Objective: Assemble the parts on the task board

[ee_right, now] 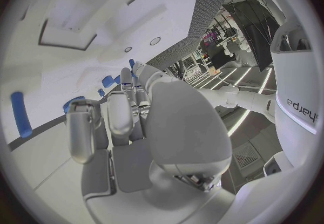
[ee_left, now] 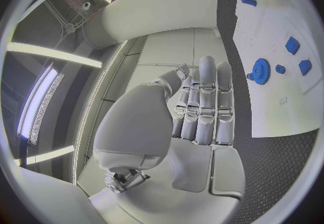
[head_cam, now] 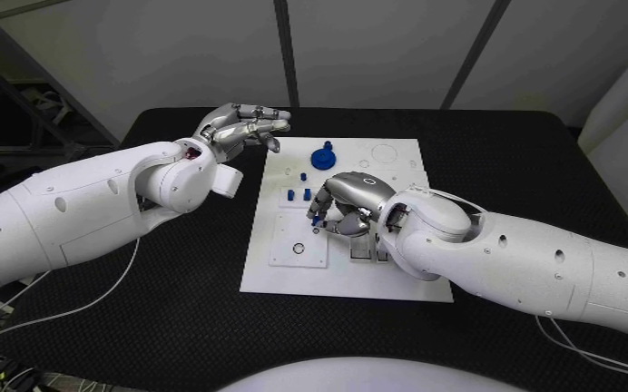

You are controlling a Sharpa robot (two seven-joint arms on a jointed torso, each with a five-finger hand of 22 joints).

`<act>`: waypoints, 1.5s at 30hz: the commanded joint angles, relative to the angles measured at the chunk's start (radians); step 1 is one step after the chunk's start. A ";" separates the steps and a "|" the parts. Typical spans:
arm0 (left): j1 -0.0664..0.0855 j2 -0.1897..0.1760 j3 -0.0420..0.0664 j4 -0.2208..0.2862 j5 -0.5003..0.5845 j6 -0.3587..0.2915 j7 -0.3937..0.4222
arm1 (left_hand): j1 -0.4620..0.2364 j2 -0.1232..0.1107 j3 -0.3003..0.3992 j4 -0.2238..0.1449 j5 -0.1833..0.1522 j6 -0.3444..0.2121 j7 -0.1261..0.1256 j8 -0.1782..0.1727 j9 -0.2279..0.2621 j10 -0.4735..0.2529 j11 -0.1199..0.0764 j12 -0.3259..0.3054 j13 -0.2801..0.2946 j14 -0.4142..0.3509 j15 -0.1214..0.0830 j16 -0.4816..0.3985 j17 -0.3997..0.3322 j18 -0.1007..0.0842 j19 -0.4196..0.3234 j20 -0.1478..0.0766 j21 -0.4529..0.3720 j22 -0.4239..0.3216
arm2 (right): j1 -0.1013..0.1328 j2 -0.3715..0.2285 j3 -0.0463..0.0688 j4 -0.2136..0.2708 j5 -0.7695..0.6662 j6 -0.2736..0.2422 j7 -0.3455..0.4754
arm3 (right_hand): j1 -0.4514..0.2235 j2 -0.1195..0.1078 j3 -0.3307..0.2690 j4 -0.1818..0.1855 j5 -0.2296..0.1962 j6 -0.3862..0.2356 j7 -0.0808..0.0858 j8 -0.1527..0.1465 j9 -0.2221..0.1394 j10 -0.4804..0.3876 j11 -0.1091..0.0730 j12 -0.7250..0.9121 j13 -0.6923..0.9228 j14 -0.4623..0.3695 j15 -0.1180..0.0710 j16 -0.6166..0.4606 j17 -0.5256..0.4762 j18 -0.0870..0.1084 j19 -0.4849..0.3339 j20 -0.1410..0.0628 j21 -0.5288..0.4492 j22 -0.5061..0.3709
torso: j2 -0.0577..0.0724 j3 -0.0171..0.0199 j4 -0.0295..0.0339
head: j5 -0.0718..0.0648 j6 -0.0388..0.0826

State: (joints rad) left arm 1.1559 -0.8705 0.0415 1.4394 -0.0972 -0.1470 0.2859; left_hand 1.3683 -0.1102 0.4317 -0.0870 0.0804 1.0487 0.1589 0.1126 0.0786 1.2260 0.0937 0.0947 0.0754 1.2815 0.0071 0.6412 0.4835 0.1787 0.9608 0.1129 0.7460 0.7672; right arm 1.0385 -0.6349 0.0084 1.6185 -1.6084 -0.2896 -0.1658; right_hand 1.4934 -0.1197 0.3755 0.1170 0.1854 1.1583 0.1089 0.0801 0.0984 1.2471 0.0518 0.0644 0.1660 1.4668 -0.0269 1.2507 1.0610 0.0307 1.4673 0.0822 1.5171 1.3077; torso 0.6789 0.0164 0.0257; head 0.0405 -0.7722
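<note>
Nearest the head camera, the right hand [head_cam: 347, 206] hangs low over the middle of the white task board [head_cam: 393, 279] on the black table [head_cam: 524, 147], its fingers curled down around a small blue part [head_cam: 317, 220]; whether it actually grips that piece I cannot tell. Just beyond its fingertips, small blue pegs [head_cam: 299, 193] stand in the board, and farther back a blue gear [head_cam: 325, 154] lies on it. Farthest off, the left hand [head_cam: 245, 127] hovers by the board's far left corner, fingers loosely bent, holding nothing.
</note>
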 commanded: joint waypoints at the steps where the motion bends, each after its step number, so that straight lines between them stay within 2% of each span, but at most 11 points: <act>1: 0.001 0.002 0.001 0.002 -0.003 0.002 0.017 | -0.012 0.000 -0.005 -0.002 -0.006 -0.005 0.004 -0.004 -0.001 -0.007 -0.002 -0.005 -0.001 0.003 0.002 -0.004 0.000 0.004 -0.001 0.004 -0.007 -0.002 | 0.001 0.001 0.000 0.000 -0.002 0.035 -0.001 | -0.012 0.001 0.000 -0.007 0.003 0.004 0.006 0.000 0.002 0.001 0.002 -0.003 -0.001 0.015 -0.004 -0.004 -0.001 -0.013 0.066 -0.005 -0.006 0.205 | -0.001 0.0000 -0.0003 | 0.002 -0.004; 17: 0.001 0.002 0.001 0.001 -0.033 0.005 0.006 | -0.008 0.002 -0.003 -0.006 0.002 -0.006 0.003 -0.004 -0.001 -0.007 -0.003 -0.005 -0.001 0.003 0.001 -0.006 0.001 0.005 0.003 0.004 -0.012 -0.007 | -0.001 -0.001 -0.001 -0.001 -0.020 0.067 -0.019 | -0.015 0.002 0.001 -0.008 0.003 0.004 0.006 -0.002 0.002 0.000 0.002 -0.003 -0.003 0.014 -0.004 -0.005 -0.004 -0.013 0.066 -0.005 -0.008 0.204 | -0.001 0.0002 -0.0023 | 0.009 -0.009; 28: 0.001 0.004 0.001 -0.001 -0.034 0.008 0.001 | -0.005 0.002 -0.002 -0.009 0.006 -0.006 0.003 -0.004 -0.001 -0.007 -0.003 -0.005 0.000 0.003 0.001 -0.006 0.001 0.005 0.005 0.003 -0.014 -0.008 | -0.001 0.005 -0.002 -0.007 -0.028 0.077 -0.027 | -0.017 0.003 0.001 -0.008 0.003 0.004 0.006 -0.002 0.002 0.000 0.003 -0.003 -0.004 0.014 -0.004 -0.006 -0.005 -0.012 0.065 -0.005 -0.009 0.203 | -0.001 -0.0001 -0.0002 | 0.010 -0.015; 33: 0.001 0.005 0.001 -0.001 -0.034 0.010 -0.001 | -0.005 0.002 -0.002 -0.009 0.006 -0.006 0.003 -0.004 -0.001 -0.007 -0.003 -0.005 0.000 0.003 0.001 -0.006 0.001 0.005 0.005 0.003 -0.014 -0.008 | -0.001 0.011 -0.015 -0.010 -0.032 0.080 -0.031 | -0.017 0.003 0.002 -0.009 0.003 0.004 0.006 -0.003 0.002 0.000 0.002 -0.003 -0.004 0.013 -0.004 -0.007 -0.006 -0.012 0.064 -0.005 -0.010 0.202 | 0.000 0.0001 -0.0006 | 0.012 -0.019; 37: 0.001 0.005 0.001 -0.001 -0.034 0.011 -0.002 | -0.005 0.002 -0.002 -0.009 0.006 -0.006 0.003 -0.004 -0.001 -0.007 -0.003 -0.005 0.000 0.003 0.001 -0.006 0.001 0.005 0.005 0.003 -0.014 -0.008 | -0.001 0.018 -0.022 -0.014 -0.033 0.083 -0.032 | -0.017 0.003 0.002 -0.009 0.003 0.004 0.006 -0.003 0.002 0.000 0.002 -0.003 -0.004 0.013 -0.004 -0.007 -0.006 -0.012 0.064 -0.005 -0.010 0.202 | 0.000 -0.0004 0.0004 | 0.013 -0.020; 45: 0.001 0.006 0.001 -0.002 -0.034 0.013 -0.005 | -0.003 0.002 -0.002 -0.011 0.007 -0.006 0.004 -0.004 -0.001 -0.007 -0.003 -0.005 0.000 0.003 0.001 -0.007 0.001 0.005 0.006 0.003 -0.015 -0.008 | -0.001 0.026 -0.025 -0.017 -0.036 0.084 -0.034 | -0.017 0.004 0.002 -0.009 0.003 0.004 0.006 -0.003 0.002 -0.001 0.002 -0.003 -0.005 0.013 -0.004 -0.008 -0.008 -0.012 0.063 -0.004 -0.011 0.201 | -0.001 -0.0004 0.0005 | 0.015 -0.023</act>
State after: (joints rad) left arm 1.1558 -0.8661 0.0415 1.4370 -0.1265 -0.1453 0.2793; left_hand 1.3686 -0.1103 0.4317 -0.0927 0.0847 1.0487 0.1589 0.1131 0.0788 1.2261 0.0935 0.0947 0.0754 1.2815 0.0071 0.6381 0.4838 0.1787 0.9609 0.1129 0.7344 0.7597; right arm 1.0386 -0.6101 -0.0135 1.6026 -1.6354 -0.2249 -0.1929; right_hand 1.4865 -0.1129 0.3780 0.1145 0.1852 1.1596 0.1105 0.0740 0.0993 1.2470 0.0518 0.0644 0.1624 1.4668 -0.0269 1.2452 1.0538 0.0308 1.4672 0.0822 1.5094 1.3074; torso 0.6782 0.0160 0.0261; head 0.0548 -0.7938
